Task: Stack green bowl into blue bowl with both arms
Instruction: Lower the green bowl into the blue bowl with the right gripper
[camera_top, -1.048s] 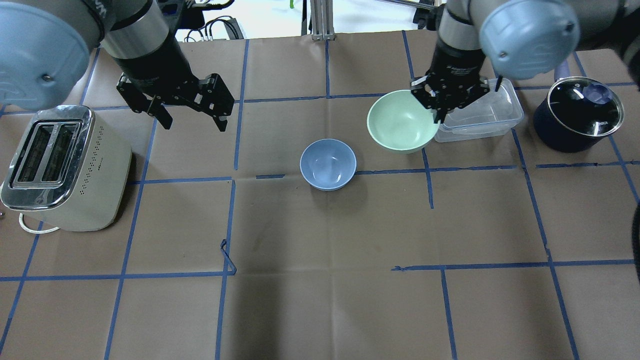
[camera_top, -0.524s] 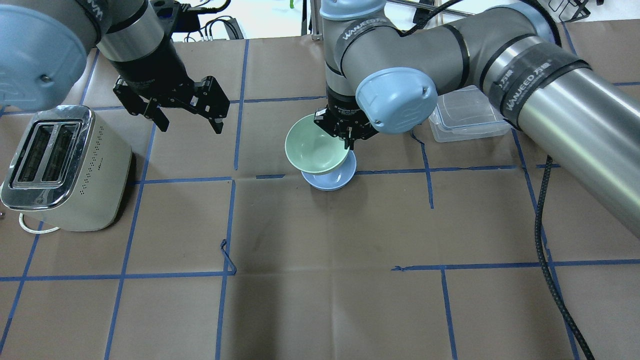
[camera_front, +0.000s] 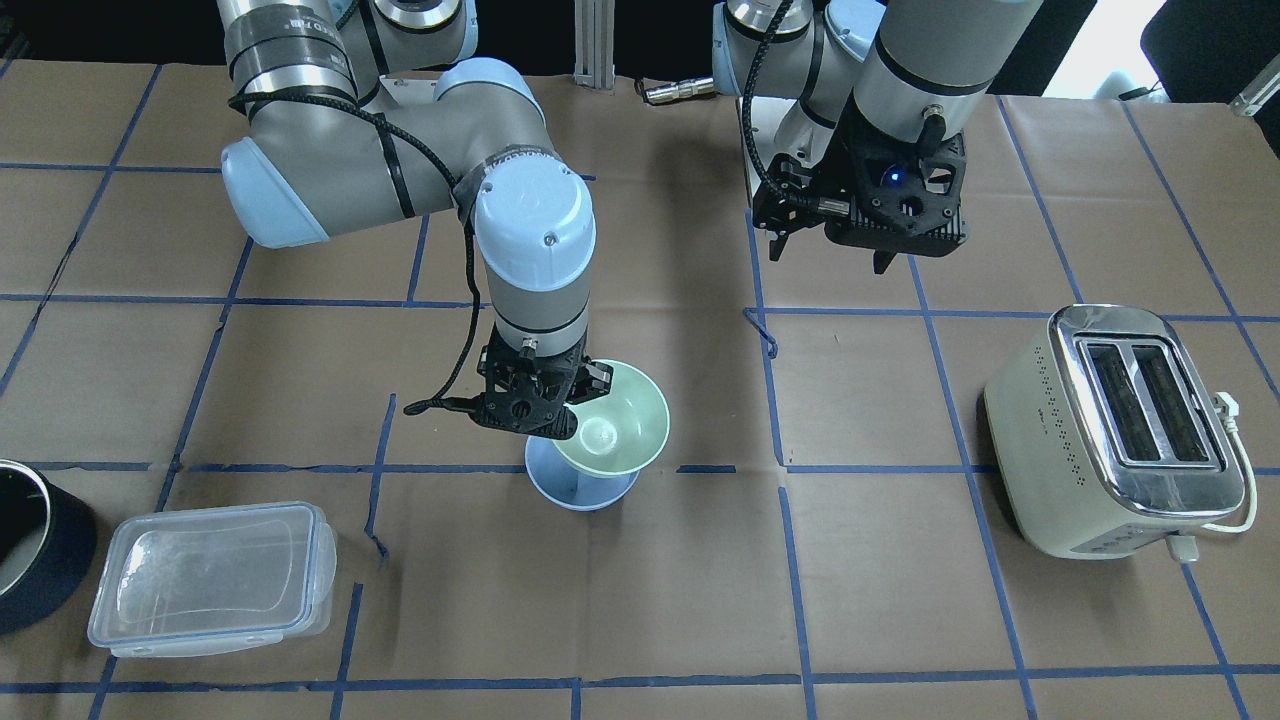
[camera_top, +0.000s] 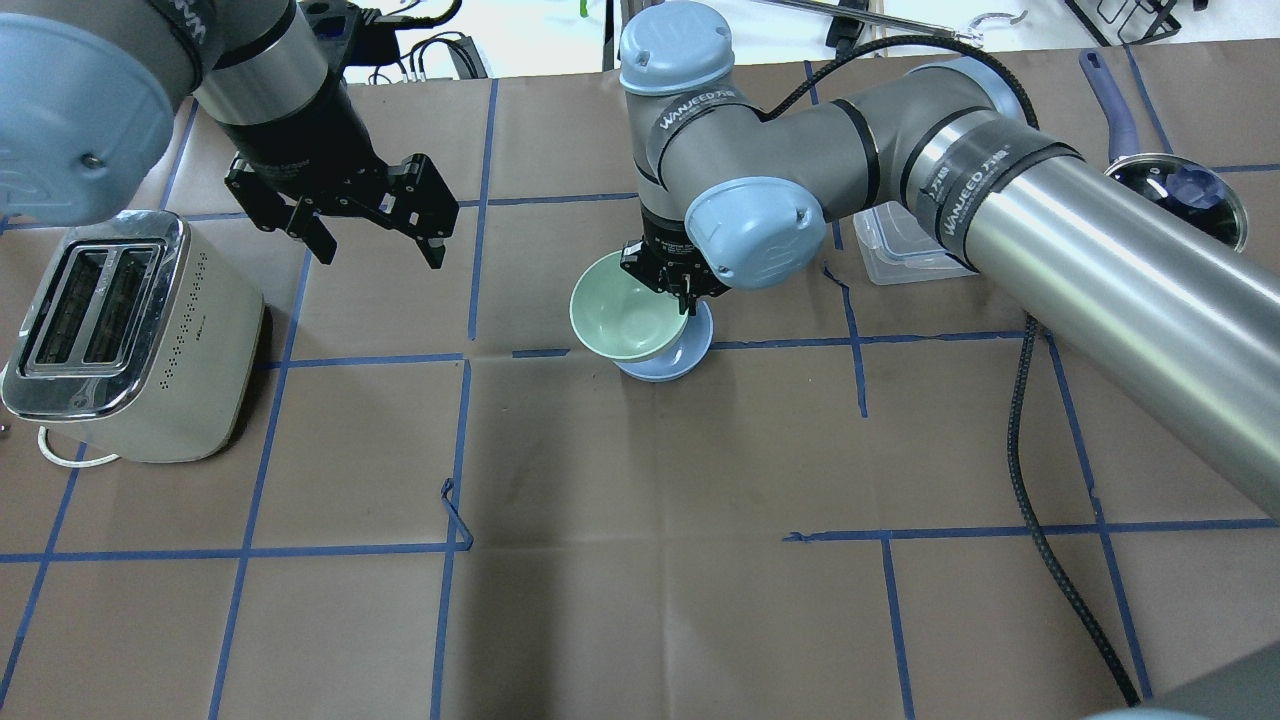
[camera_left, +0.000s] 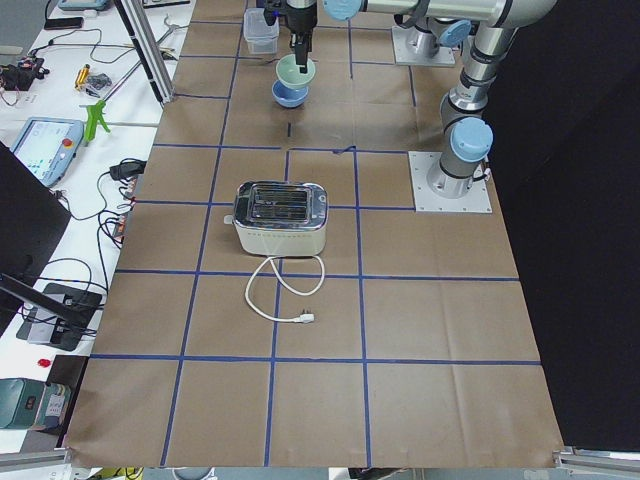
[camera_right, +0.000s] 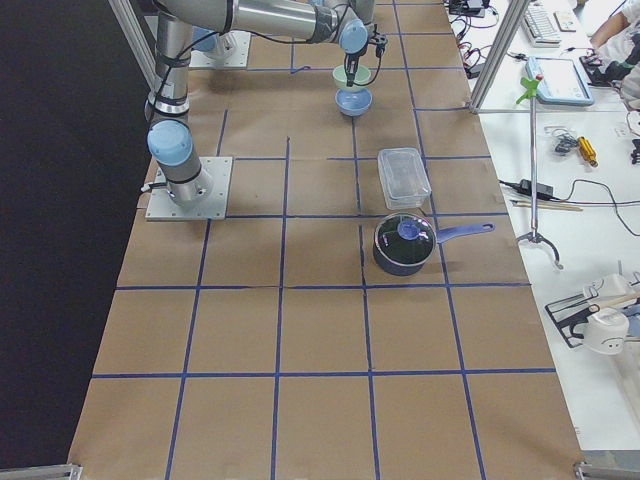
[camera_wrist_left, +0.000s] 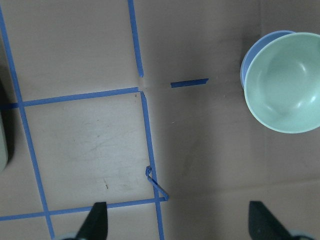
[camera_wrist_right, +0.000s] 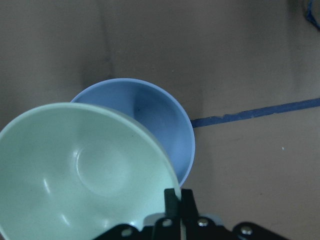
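Note:
The green bowl (camera_top: 625, 318) hangs tilted just above the blue bowl (camera_top: 680, 360), offset toward the robot's left, and covers most of it. My right gripper (camera_top: 680, 290) is shut on the green bowl's rim. In the right wrist view the fingers (camera_wrist_right: 178, 200) pinch the green rim (camera_wrist_right: 85, 175), with the blue bowl (camera_wrist_right: 165, 125) below. Whether the bowls touch I cannot tell. My left gripper (camera_top: 380, 250) is open and empty, hovering far to the left, near the toaster. In its wrist view both bowls (camera_wrist_left: 285, 80) sit at the upper right.
A cream toaster (camera_top: 120, 330) stands at the left edge with its cord. A clear lidded container (camera_top: 905, 250) and a dark pot with a glass lid (camera_top: 1180, 195) sit at the right. Blue tape lines cross the brown paper table cover.
My right arm carried the green bowl from beside the clear container leftwards to over the blue bowl, then sank a little. The left gripper barely moved.

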